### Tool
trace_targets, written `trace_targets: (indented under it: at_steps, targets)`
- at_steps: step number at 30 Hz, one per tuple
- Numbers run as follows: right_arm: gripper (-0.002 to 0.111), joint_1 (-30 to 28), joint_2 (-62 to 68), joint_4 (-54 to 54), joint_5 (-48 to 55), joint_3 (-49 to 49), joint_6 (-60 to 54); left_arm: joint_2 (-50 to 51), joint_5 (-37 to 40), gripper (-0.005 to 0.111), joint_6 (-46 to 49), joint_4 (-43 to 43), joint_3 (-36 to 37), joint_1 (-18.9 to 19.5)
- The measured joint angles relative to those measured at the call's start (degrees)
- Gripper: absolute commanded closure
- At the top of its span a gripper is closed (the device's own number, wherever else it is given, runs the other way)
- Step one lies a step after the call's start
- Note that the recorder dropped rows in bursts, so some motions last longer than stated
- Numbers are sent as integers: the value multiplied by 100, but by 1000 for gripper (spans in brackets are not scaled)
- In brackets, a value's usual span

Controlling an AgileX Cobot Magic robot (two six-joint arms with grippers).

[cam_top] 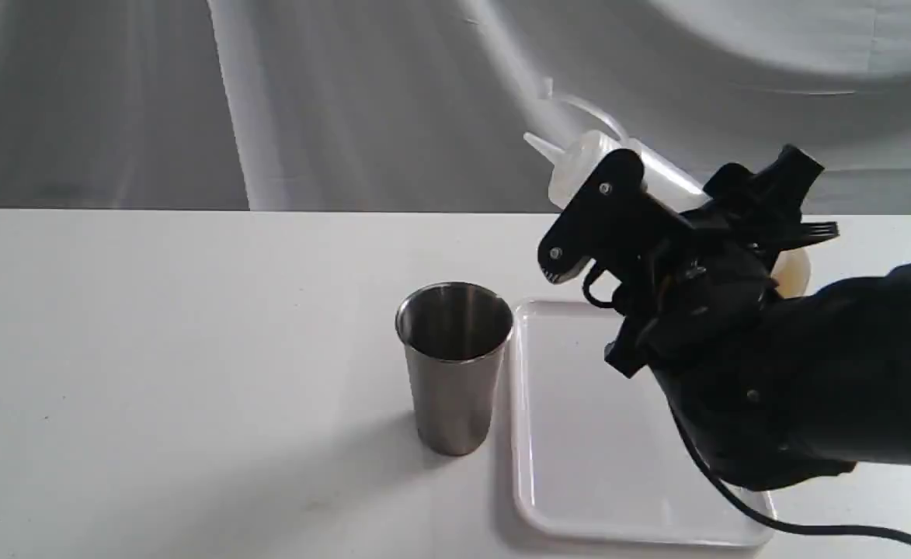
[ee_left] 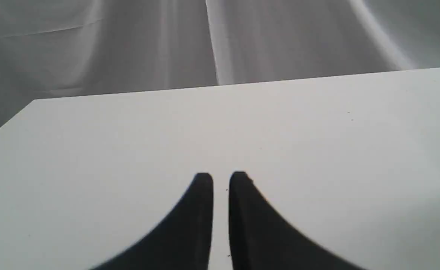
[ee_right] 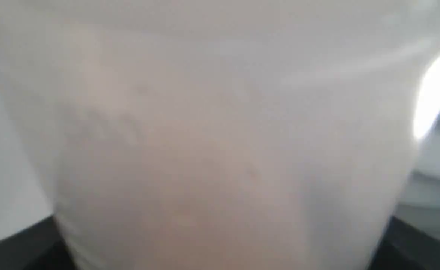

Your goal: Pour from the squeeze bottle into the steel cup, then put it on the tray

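Note:
My right gripper [cam_top: 589, 208] is shut on the squeeze bottle [cam_top: 579, 159], a translucent whitish cylinder held in the air. The bottle is tilted, its nozzle [cam_top: 539, 144] pointing up and to the left, its base low on the right. It hangs over the far part of the white tray [cam_top: 579, 435], to the right of and above the steel cup [cam_top: 453, 365]. The cup stands upright just left of the tray. In the right wrist view the blurred bottle [ee_right: 220, 150] fills the picture. My left gripper [ee_left: 220, 180] hovers over bare table, shut with nothing in it.
The white table [cam_top: 152, 349] stretches out to the left of the cup. A grey cloth backdrop [cam_top: 346, 101] hangs behind the table's far edge. A black cable [cam_top: 812, 529] trails from my right arm across the tray's near right corner.

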Motion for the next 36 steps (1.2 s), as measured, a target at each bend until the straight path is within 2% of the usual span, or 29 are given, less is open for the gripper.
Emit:
trace_targets:
  at_steps: [10, 27, 36]
  targets:
    - [108, 0, 357, -14, 84, -288, -354, 0, 0, 98, 0, 0, 0, 0]
    - [108, 0, 357, -38, 133, -321, -2124, 0, 0, 98, 0, 0, 0, 0]
    - [108, 0, 357, -66, 133, -667, -2868, 0, 0, 98, 0, 0, 0, 0]
